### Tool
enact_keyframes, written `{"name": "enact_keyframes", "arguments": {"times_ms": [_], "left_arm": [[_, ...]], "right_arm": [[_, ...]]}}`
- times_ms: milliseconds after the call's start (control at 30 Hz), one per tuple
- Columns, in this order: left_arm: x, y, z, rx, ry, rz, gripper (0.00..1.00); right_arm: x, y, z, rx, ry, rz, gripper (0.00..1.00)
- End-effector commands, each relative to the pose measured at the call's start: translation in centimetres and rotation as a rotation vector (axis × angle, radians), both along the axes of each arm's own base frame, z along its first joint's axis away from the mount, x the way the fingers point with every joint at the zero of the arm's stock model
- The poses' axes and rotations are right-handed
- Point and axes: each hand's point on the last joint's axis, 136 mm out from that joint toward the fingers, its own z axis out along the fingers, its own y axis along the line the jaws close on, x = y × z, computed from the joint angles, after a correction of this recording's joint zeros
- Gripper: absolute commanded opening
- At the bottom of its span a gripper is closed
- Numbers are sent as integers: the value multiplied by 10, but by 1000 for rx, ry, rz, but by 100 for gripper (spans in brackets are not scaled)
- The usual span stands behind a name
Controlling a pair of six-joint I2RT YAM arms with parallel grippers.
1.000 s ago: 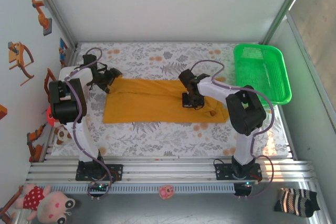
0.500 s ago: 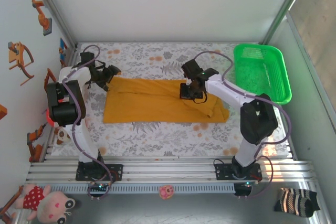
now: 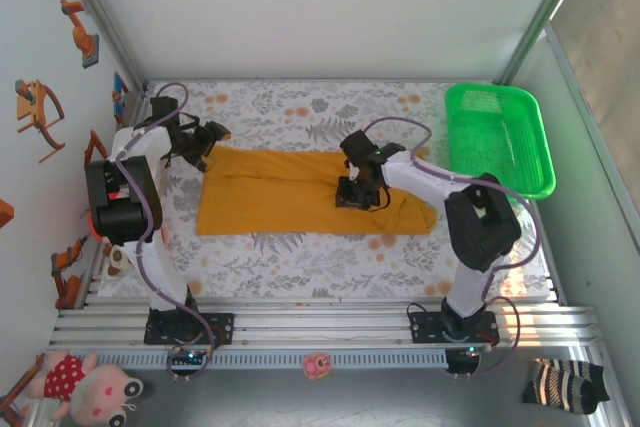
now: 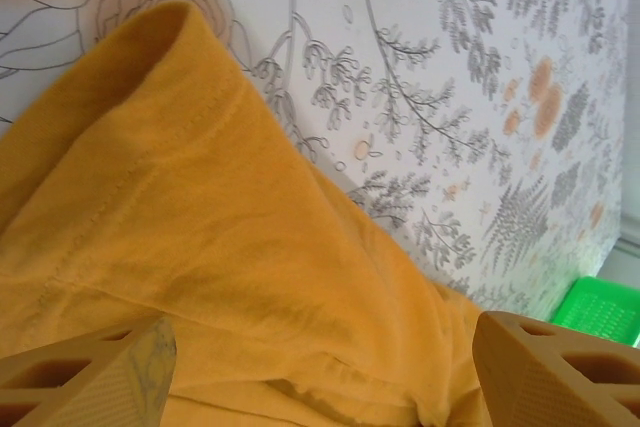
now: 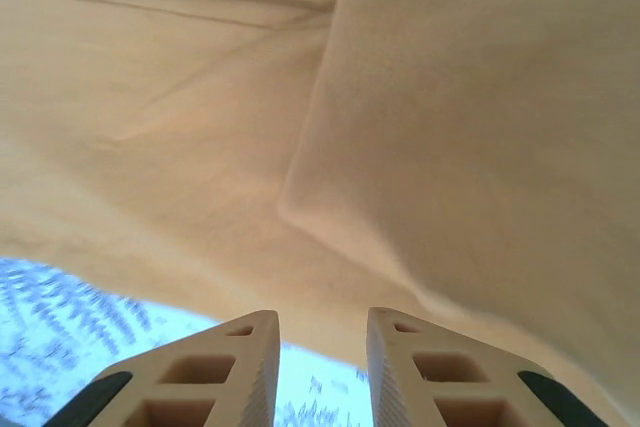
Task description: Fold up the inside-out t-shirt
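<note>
Shirt (image 3: 290,197) lies spread on the surface (image 3: 300,252). Left claw (image 3: 205,144) gapes wide at its far left corner; right claw (image 3: 357,194), fingers narrowly apart and empty, hovers over its right half.

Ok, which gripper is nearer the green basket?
Right. The right gripper sits over the t-shirt near its middle, left of the basket; the left gripper is at its far-left corner.

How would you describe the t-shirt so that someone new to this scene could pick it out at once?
Start at the big floral-patterned mat. Across its middle lies a long, flat band of cloth, the t-shirt. It is the one mustard-yellow thing there; the basket at the mat's far right corner is bright green plastic.
</note>
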Motion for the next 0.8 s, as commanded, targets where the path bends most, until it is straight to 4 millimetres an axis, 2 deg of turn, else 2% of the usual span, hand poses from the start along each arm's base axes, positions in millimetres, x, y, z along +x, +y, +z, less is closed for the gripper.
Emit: {"name": "enact_keyframes", "arguments": {"times_ms": [0, 133, 233, 400, 600, 767], "left_arm": [[-2, -5, 47, -19, -66, -17, 78], [-16, 3, 51, 36, -40, -9, 78], [-32, 16, 39, 128, 16, 4, 79], [-46, 26, 12, 189, 96, 4, 79], [-44, 22, -16, 217, 140, -24, 75], [-44, 23, -33, 247, 164, -37, 68]], "right_arm": [[-4, -43, 39, -110, -105, -26, 32], [-20, -96, 29, -262, -103, -91, 51], [-33, -113, 13, -282, -58, -115, 53], [-42, -114, -6, -268, -21, -115, 54], [-39, -111, -24, -261, 13, -123, 53], [-35, -114, -30, -262, 18, -137, 49]]}}
